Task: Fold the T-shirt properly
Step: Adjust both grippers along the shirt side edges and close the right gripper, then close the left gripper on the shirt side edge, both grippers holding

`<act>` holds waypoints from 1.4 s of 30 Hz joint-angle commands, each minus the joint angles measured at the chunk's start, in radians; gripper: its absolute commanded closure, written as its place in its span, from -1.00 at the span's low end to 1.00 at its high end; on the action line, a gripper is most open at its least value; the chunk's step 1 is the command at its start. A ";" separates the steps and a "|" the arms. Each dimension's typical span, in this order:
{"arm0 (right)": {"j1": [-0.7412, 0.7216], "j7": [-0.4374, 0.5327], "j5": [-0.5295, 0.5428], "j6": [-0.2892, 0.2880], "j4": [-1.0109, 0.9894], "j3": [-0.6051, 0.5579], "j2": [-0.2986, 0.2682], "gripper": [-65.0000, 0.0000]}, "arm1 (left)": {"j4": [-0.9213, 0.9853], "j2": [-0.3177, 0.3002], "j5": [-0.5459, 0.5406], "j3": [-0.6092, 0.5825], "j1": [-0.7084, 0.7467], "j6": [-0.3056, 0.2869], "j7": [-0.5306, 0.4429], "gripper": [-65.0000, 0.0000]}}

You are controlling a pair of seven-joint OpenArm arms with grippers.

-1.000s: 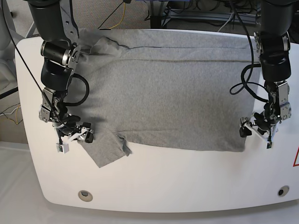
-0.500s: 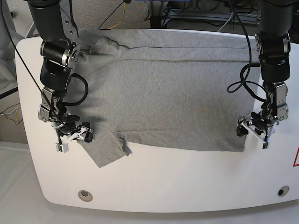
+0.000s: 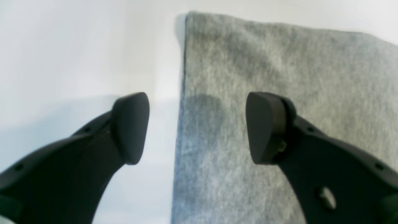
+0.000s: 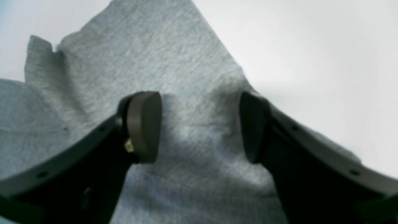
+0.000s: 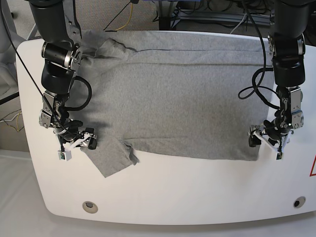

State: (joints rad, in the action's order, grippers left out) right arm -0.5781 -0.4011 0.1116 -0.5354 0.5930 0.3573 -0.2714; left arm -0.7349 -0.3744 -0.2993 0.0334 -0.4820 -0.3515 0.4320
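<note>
Left gripper [image 5: 265, 140] crept onto shirt [image 5: 177, 94] corner | right gripper [image 5: 76, 146] over sleeve | both spread, ready to pinch

Both arms reach down, wrists low; left gripper [image 5: 265, 141] jaws spread wide, right gripper [image 5: 77, 146] jaws likewise apart, nothing held

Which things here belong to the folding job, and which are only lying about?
Belonging to the job:
- heather-grey cotton T-shirt
- left gripper, open
- right gripper, open

Just there:
- white rounded table
- black and yellow cables on the floor behind
</note>
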 commanded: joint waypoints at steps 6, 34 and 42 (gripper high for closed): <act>-0.008 -0.032 -0.016 0.007 0.015 -0.009 -0.013 -0.20 | 0.003 -0.013 -0.011 -0.006 -0.030 0.009 -0.019 -0.40; -0.002 -0.022 0.000 -0.012 0.036 0.001 -0.006 1.00 | 0.012 -0.017 -0.015 -0.015 -0.016 -0.008 -0.025 -0.39; 0.021 -0.025 -0.009 -0.014 0.092 0.005 -0.005 1.00 | 0.024 -0.017 -0.016 -0.014 -0.021 -0.011 -0.026 -0.41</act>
State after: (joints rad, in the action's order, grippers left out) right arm -0.5350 -0.4240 0.1081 -0.5434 0.6552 0.3599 -0.2649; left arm -0.7048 -0.3752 -0.3077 0.0166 -0.4763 -0.3561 0.4198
